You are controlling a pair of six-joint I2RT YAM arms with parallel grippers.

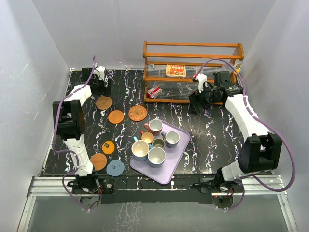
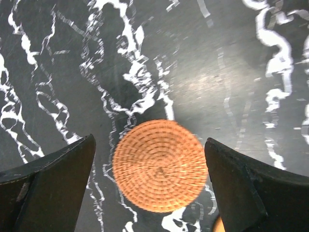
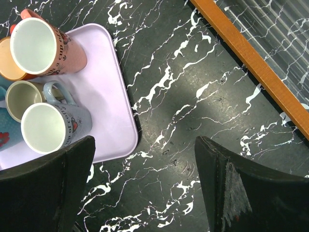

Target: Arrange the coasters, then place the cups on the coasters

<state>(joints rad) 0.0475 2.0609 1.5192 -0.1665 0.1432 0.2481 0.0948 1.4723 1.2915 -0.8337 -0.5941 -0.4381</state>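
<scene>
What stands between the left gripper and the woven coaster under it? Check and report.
Nothing visible does. The left gripper hangs open over the woven coaster, which lies flat on the table, framed between the two fingers, with nothing on top of it.

Lilac tray (image 1: 172,166), wooden rack (image 1: 193,44) (can (image 1: 154,92) inside)

Crowded cups (image 3: 44,126) — open gap — rack (image 3: 251,64)

Bright, even light is falling from above, and the white walls (image 1: 43,48) are looking washed out. The marble table (image 1: 212,130) is giving off soft glare in both wrist views. The rattan coaster (image 2: 159,171) is appearing slightly blurred, its edges smeared.
</scene>
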